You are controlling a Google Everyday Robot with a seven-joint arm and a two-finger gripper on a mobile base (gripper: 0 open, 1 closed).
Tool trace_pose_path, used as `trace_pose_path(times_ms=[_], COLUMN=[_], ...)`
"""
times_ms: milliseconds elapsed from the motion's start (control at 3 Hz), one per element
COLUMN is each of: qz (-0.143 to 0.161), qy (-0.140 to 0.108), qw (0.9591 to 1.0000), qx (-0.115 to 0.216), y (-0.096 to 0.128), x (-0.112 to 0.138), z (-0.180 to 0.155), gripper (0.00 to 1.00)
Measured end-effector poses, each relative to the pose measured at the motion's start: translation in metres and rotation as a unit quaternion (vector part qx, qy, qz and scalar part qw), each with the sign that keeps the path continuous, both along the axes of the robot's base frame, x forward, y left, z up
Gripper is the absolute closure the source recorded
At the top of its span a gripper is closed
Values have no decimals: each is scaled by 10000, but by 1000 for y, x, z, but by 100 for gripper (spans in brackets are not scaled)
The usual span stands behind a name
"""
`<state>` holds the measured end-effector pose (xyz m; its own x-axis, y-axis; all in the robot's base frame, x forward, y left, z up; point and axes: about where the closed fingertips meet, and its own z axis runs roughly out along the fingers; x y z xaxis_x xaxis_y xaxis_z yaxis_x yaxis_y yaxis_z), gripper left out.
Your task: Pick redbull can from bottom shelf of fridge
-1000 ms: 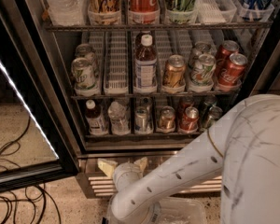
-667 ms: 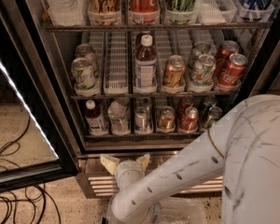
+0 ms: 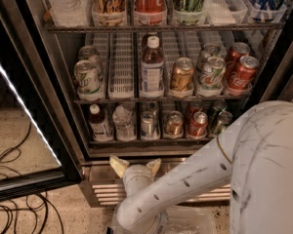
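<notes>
The fridge (image 3: pixel 35 77) stands open. On its bottom shelf (image 3: pixel 136 141) the slim silver and blue redbull can (image 3: pixel 148 125) stands third from the left, right of two small bottles (image 3: pixel 99 124) and left of a gold can (image 3: pixel 174 123). My gripper (image 3: pixel 136 165) is open and empty. It sits low in front of the ribbed steel base panel (image 3: pixel 103 189), just below the shelf's front rail and slightly left of the redbull can. Its two tan fingertips (image 3: pixel 118 165) point up.
A red can (image 3: pixel 198 124) and a green can (image 3: pixel 219 122) stand right of the gold can. The rack above holds soda cans and a tall brown bottle (image 3: pixel 151 68). The glass door (image 3: pixel 14 130) hangs open at left, with cables (image 3: pixel 12 208) on the floor. My white arm (image 3: pixel 244 169) fills the lower right.
The gripper has risen a little and shifted slightly right, closer to the bottom shelf's front rail. The cans and bottles have not moved.
</notes>
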<state>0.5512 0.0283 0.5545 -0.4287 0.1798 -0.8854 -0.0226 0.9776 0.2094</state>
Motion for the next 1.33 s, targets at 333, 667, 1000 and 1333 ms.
trace_pose_path(times_ms=[333,667,1000,1333], qz=[-375,-646,-815,-813], qy=[-349,-761,-1191,-1495], qw=[9985,9942,9883,9839], qx=[-194,-408,-502,-536], y=[-17,-28,-32,-23], x=[7,6,7,9], z=[16,41,62,67], gripper=[0,0,0,0])
